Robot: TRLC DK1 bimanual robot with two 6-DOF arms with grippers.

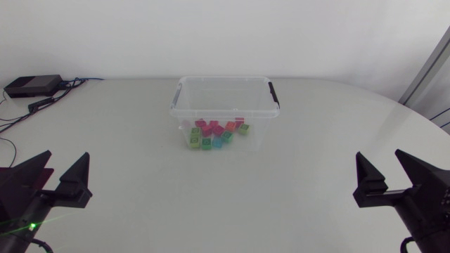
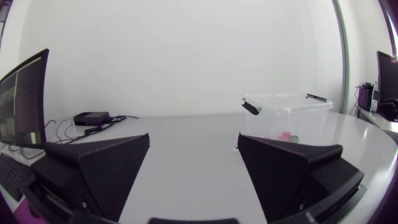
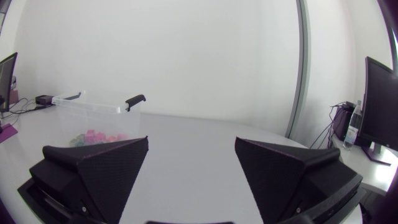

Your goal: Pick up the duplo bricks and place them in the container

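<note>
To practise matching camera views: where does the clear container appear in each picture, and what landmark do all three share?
Head view: container at the table's middle, toward the far edge.
Left wrist view: ahead of the left gripper, beyond one finger.
Right wrist view: ahead of the right gripper, beyond one finger.
Shared landmark: the duplo bricks inside it.

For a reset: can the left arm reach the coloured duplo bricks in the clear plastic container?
Probably yes: the clear plastic container is lidless, the coloured duplo bricks lie exposed, and nothing stands between it and the left gripper.
</note>
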